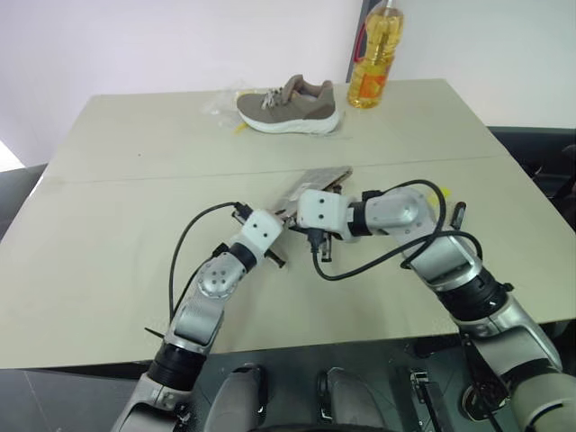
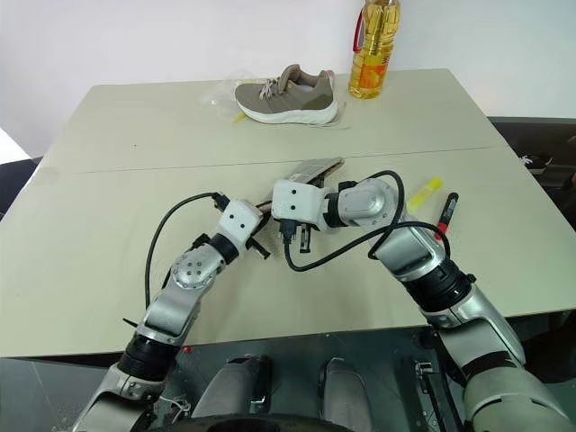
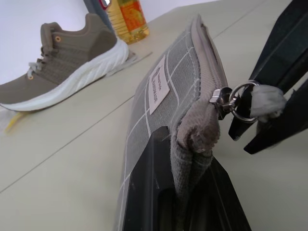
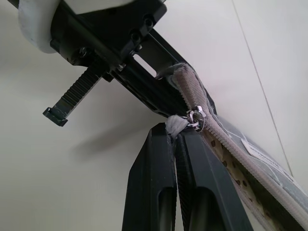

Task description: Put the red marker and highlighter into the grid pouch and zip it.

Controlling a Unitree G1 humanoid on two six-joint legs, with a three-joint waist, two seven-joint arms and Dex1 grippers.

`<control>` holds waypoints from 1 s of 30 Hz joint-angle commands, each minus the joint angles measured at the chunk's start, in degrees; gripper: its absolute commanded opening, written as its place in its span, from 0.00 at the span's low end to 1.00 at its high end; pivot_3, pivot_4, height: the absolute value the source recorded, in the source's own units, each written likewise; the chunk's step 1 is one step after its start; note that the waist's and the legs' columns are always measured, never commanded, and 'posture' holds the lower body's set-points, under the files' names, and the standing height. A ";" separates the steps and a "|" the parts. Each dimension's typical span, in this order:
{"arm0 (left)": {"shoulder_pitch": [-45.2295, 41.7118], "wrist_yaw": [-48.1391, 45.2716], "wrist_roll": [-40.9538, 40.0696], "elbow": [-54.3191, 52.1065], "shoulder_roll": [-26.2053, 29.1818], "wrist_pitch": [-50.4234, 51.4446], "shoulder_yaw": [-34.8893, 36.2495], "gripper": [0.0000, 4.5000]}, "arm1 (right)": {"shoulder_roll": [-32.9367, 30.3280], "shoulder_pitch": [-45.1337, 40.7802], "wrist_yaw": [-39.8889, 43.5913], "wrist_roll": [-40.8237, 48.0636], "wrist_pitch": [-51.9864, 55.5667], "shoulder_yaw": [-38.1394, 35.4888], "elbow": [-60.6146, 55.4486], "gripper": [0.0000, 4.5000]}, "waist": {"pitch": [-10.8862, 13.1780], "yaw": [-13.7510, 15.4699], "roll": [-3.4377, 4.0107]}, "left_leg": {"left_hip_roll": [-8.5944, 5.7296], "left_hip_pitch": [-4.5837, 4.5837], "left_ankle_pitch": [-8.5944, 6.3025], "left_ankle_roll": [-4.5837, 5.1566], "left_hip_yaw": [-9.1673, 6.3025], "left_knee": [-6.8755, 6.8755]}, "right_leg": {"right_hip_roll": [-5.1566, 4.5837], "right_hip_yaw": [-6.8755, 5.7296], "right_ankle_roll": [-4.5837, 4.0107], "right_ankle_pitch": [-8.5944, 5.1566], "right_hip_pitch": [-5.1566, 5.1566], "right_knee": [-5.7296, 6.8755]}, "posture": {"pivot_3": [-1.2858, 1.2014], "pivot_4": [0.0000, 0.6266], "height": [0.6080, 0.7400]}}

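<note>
From the head views, one red marker (image 2: 447,213) and one highlighter (image 2: 425,191) lie on the table (image 2: 108,180), well apart from the one grid pouch (image 2: 310,169), so neither pen is packed yet and the zipping remains.

The left wrist view shows the left gripper (image 3: 187,192) clamped on the pouch's end.

The right wrist view shows the right gripper (image 4: 176,144) pinching the zip tab (image 4: 175,126), probably to open it.
</note>
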 commanded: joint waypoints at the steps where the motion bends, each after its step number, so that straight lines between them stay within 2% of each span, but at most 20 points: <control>1: -0.74 0.89 0.46 0.22 -0.69 -0.82 0.07 0.00 | 2.05 0.04 0.53 2.27 1.16 0.17 -5.99 0.01 | 0.00 -0.01 0.00 | 0.00 0.00 0.00 0.00 0.00 0.00 | 0.00 0.00 0.00 0.00 0.00 0.00 | 0.52 0.24 0.93; 4: -0.63 1.05 0.51 0.34 -0.86 -0.91 0.25 0.00 | 2.48 0.18 0.76 3.36 2.69 -0.60 -7.13 0.23 | 0.00 -0.05 0.00 | 0.01 0.00 0.00 0.00 -0.01 0.00 | 0.00 0.00 0.00 0.00 0.00 0.00 | 0.52 0.24 0.93; 8: -0.03 1.41 0.50 -0.15 -0.60 -1.32 0.78 0.00 | -1.11 0.81 1.39 4.48 3.45 -4.27 -6.71 0.68 | -0.01 0.11 -0.02 | 0.02 0.01 0.00 0.00 -0.03 0.03 | 0.01 -0.01 0.00 0.00 0.04 -0.01 | 0.52 0.24 0.93; 9: 0.22 1.45 0.39 -0.48 -0.39 -1.38 1.11 0.00 | -2.42 1.06 1.50 5.21 4.03 -5.86 -6.30 0.82 | -0.01 0.14 -0.03 | 0.01 0.01 0.00 0.00 -0.04 0.05 | -0.01 -0.01 0.00 0.00 0.06 -0.02 | 0.52 0.24 0.93; 10: 0.42 1.50 0.34 -0.76 -0.11 -1.45 1.46 0.00 | -3.79 1.47 1.74 6.11 4.72 -7.49 -5.92 0.93 | 0.00 0.15 -0.03 | -0.01 0.00 0.00 0.00 -0.04 0.06 | -0.03 -0.01 0.00 0.00 0.07 -0.02 | 0.52 0.24 0.93; 11: 0.74 1.42 0.15 -1.20 0.49 -1.85 2.06 0.00 | -5.69 2.27 1.17 6.82 6.47 -10.51 -4.70 0.98 | -0.01 0.12 -0.03 | -0.03 0.00 0.00 0.00 -0.04 0.07 | -0.07 -0.01 0.00 0.00 0.08 -0.03 | 0.52 0.24 0.93; 15: 1.40 0.91 -0.51 -2.18 2.58 -4.06 3.65 0.00 | -9.25 4.33 -6.02 5.91 10.67 -18.84 3.31 0.98 | -0.01 0.10 -0.04 | -0.04 0.00 0.00 0.00 -0.04 0.06 | -0.14 -0.04 -0.01 0.00 0.10 -0.07 | 0.52 0.24 0.93; 20: 1.60 -0.17 -0.84 -2.36 3.46 -5.45 3.73 0.00 | -6.99 2.15 -19.08 5.77 20.31 -28.59 16.85 0.98 | -0.01 0.04 -0.03 | -0.01 0.01 0.00 -0.01 -0.02 -0.03 | -0.14 -0.03 -0.02 -0.01 0.05 -0.09 | 0.52 0.24 0.93; 24: 1.67 -1.82 -1.90 -2.99 3.59 -7.08 3.70 0.00 | -8.04 3.02 -27.20 4.18 24.35 -33.17 19.32 0.98 | -0.01 0.15 -0.03 | -0.03 -0.04 0.00 -0.01 -0.02 -0.05 | -0.15 -0.03 -0.01 0.00 0.01 -0.09 | 0.52 0.24 0.93; 30: 1.86 -5.53 -4.53 -4.06 3.03 -8.81 2.34 0.00 | -7.88 5.67 -31.80 7.42 34.03 -41.26 19.02 0.98 | -0.02 0.13 -0.02 | -0.04 -0.05 0.00 0.00 -0.01 -0.03 | -0.17 -0.03 -0.02 0.00 0.07 -0.15 | 0.52 0.24 0.93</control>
